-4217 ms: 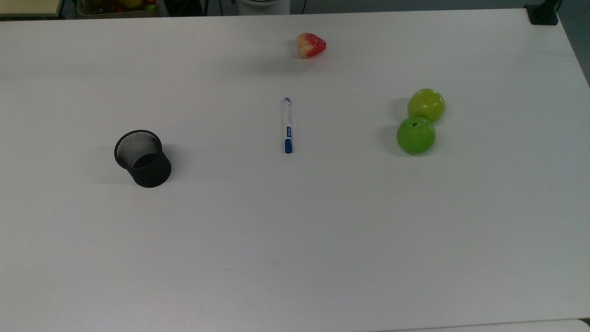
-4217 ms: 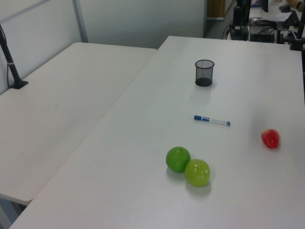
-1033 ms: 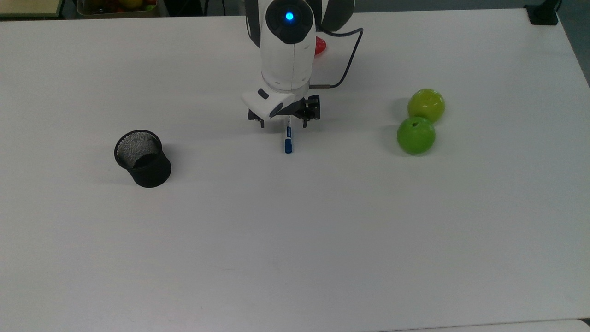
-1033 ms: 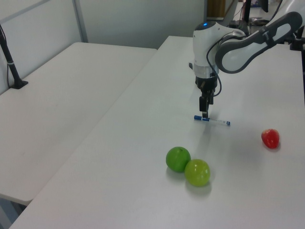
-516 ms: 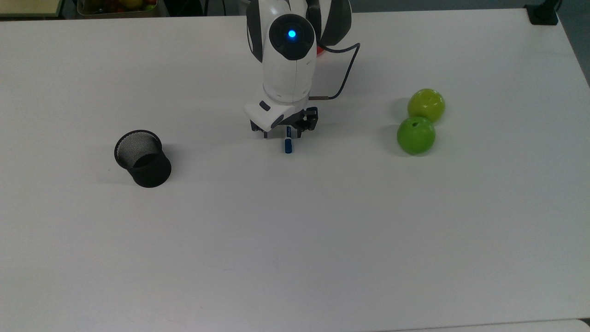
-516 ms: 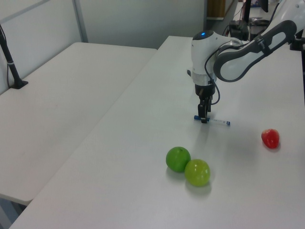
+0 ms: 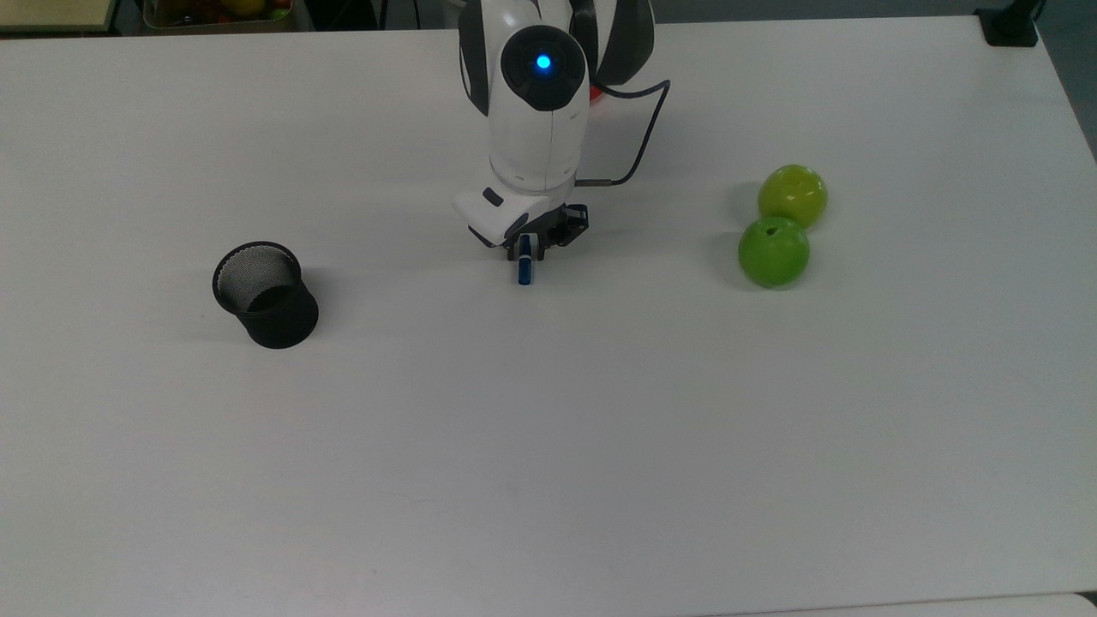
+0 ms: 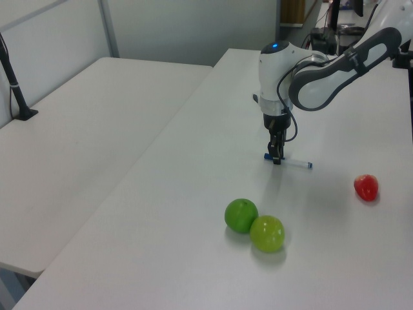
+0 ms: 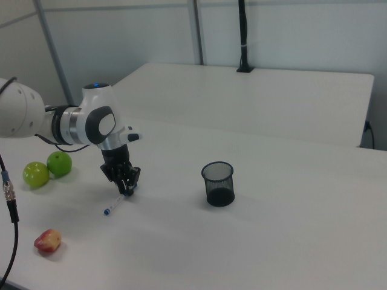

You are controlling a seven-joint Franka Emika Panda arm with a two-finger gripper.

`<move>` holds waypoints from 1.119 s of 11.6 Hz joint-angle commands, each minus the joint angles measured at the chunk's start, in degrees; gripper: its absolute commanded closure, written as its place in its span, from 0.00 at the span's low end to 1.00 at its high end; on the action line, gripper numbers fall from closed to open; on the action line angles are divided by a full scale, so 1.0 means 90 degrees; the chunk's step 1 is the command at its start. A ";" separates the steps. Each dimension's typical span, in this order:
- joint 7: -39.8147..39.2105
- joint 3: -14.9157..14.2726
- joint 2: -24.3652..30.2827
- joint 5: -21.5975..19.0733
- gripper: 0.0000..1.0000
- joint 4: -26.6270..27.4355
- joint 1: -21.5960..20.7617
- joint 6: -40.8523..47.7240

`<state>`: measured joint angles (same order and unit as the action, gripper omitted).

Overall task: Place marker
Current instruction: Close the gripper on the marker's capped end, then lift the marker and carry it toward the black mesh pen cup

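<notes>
The marker [image 7: 524, 272] lies on the white table [image 7: 548, 446], a slim white pen with a blue cap. In the top view its cap sticks out just below my gripper [image 7: 524, 250]. My fingers are closing around the marker close to its capped end. In the left view the white barrel of the marker [image 8: 298, 164] runs to the right of the gripper [image 8: 277, 159], low over the tabletop. In the right view the marker [image 9: 112, 206] slants down and left from the gripper [image 9: 127, 191].
A black mesh cup [image 7: 266, 294] stands upright toward the top view's left. Two green apples [image 7: 774, 251] touch each other at the top view's right. A red fruit [image 8: 366, 187] lies behind the arm. A second table [image 8: 77, 142] adjoins at the left view's left.
The arm came down over the marker. In the last half second the fingers drew closer around it, and its cap shifted slightly to the top view's left.
</notes>
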<state>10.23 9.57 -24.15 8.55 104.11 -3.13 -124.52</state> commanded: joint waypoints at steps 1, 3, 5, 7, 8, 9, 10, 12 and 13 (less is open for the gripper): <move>0.0152 -0.0019 0.0017 0.0144 0.86 0.0015 -0.0062 -0.0119; 0.0152 -0.0019 0.0027 0.0144 0.90 0.0015 -0.0062 -0.0119; 0.0201 -0.0019 0.0085 0.0144 0.90 0.0005 -0.0062 -0.0051; 0.0259 -0.0019 0.0231 0.0134 0.90 -0.0111 -0.0062 0.0239; 0.0250 -0.0009 0.0261 0.0134 0.90 -0.0190 -0.0062 0.0532; 0.0260 -0.0009 0.0348 0.0124 0.90 -0.0364 -0.0062 0.0873; 0.0269 -0.0009 0.0407 0.0115 0.90 -0.0443 -0.0062 0.1051; 0.0260 -0.0009 0.0583 0.0085 0.90 -0.0658 -0.0052 0.1461; 0.0250 -0.0009 0.0748 0.0066 0.90 -0.0804 -0.0023 0.1724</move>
<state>10.82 9.58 -21.19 8.55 98.76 -3.14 -114.78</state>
